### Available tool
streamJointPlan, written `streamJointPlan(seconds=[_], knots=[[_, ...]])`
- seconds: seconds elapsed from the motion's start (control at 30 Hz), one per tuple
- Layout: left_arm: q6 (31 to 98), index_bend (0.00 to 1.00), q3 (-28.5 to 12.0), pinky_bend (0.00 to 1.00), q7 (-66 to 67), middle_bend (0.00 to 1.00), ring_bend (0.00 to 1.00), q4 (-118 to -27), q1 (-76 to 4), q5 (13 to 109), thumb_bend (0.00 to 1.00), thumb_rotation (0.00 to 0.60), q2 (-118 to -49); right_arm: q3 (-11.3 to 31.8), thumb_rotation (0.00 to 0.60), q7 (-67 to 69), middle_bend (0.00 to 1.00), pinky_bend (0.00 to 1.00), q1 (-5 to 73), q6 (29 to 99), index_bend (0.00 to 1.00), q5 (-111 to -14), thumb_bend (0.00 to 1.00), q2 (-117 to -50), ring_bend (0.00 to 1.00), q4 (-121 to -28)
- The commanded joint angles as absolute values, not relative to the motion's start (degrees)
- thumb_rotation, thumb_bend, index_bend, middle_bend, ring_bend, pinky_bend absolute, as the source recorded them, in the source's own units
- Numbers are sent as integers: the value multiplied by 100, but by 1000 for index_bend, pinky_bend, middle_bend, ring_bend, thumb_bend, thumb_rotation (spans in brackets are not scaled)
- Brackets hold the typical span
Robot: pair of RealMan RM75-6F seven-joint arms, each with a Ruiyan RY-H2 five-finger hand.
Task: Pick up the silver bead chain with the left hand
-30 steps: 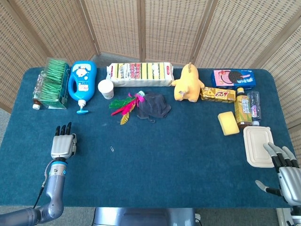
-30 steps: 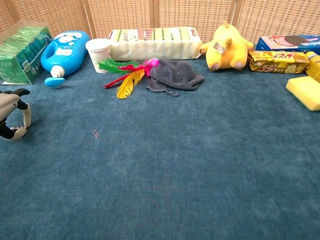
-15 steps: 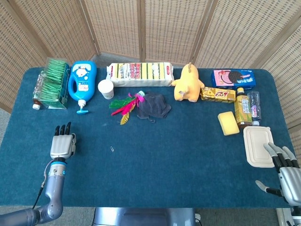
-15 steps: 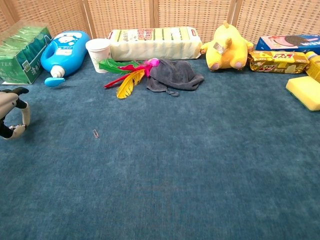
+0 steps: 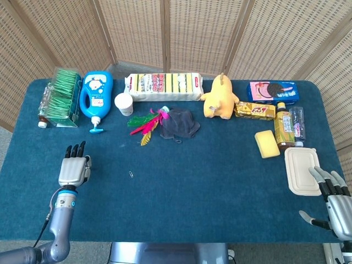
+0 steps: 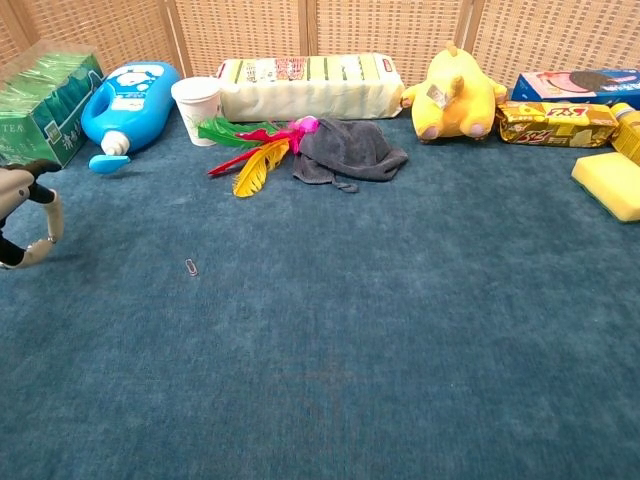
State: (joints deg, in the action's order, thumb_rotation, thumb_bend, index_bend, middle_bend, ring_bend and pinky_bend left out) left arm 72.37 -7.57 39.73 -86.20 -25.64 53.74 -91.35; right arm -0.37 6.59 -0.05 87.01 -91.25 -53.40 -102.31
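Note:
The paper clip (image 5: 131,174) is a tiny silver loop lying on the blue table cloth, left of centre; the chest view shows the clip (image 6: 191,266) too. My left hand (image 5: 73,166) hovers over the cloth about a hand's width to the left of it, fingers straight and apart, holding nothing. Only its thumb and a curved finger show at the left edge of the chest view, where the left hand (image 6: 24,222) is cut off. My right hand (image 5: 331,199) is at the table's near right corner, fingers spread and empty.
Along the back stand a green tea box (image 5: 59,96), a blue bottle (image 5: 96,94), a paper cup (image 5: 124,103), a sponge pack (image 5: 163,86) and a yellow plush toy (image 5: 220,98). Feathers (image 5: 146,124) and a grey cloth (image 5: 180,122) lie mid-table. A white lidded box (image 5: 302,170) is by the right hand.
My left hand has lifted slightly and drifted a little; in the chest view it sits higher at the left edge. The paper clip and the right hand have not moved.

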Motion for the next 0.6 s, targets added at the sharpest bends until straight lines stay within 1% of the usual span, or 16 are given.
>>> streamJointPlan(seconds=[0.03, 0.6], knots=[[7306, 538, -738, 0, 3917, 0, 0, -8830, -2538, 5496, 848, 600, -9004, -36, 600, 655, 9, 0, -5, 8701, 0, -9124, 0, -5341, 108, -10228], [7698, 538, -624, 0, 3984, 0, 0, -9950, -2481, 6111, 846, 600, -8544, -39, 600, 691, 9, 0, -21, 8740, 0, -9147, 0, -5323, 108, -10241]])
